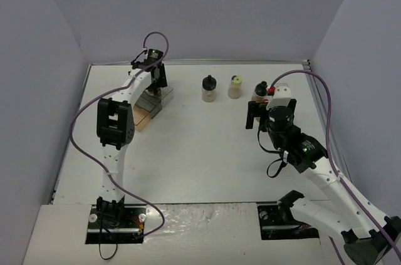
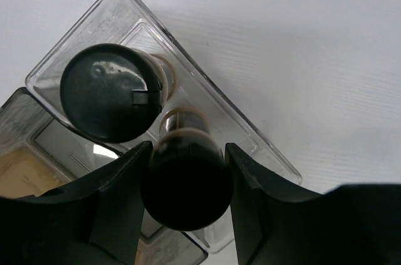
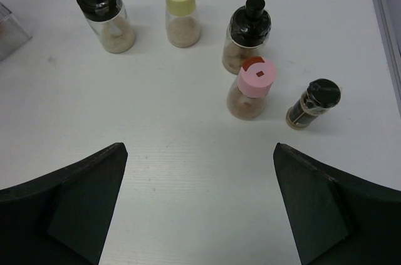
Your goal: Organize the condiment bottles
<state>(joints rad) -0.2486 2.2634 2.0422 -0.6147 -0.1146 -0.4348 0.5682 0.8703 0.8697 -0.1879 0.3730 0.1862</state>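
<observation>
My left gripper (image 2: 188,152) is letting go of a slim black-capped bottle (image 2: 187,183) in the clear step of the tray (image 2: 250,135). A second black-capped bottle (image 2: 113,93) stands in that step beside it. In the top view the left gripper (image 1: 158,82) is over the tray (image 1: 150,107) at the back left. My right gripper (image 3: 197,152) is open and empty above the table. Ahead of it stand a black-capped jar (image 3: 106,17), a yellow-green-capped jar (image 3: 182,14), another black-capped jar (image 3: 247,33), a pink-capped jar (image 3: 252,88) and a slim black-capped bottle (image 3: 313,103).
The tray's grey and amber lower steps (image 2: 25,171) lie to the near left of the bottle at my left gripper. The table's right edge rail (image 3: 383,2) runs to the right of the slim bottle. Purple walls enclose the table on three sides.
</observation>
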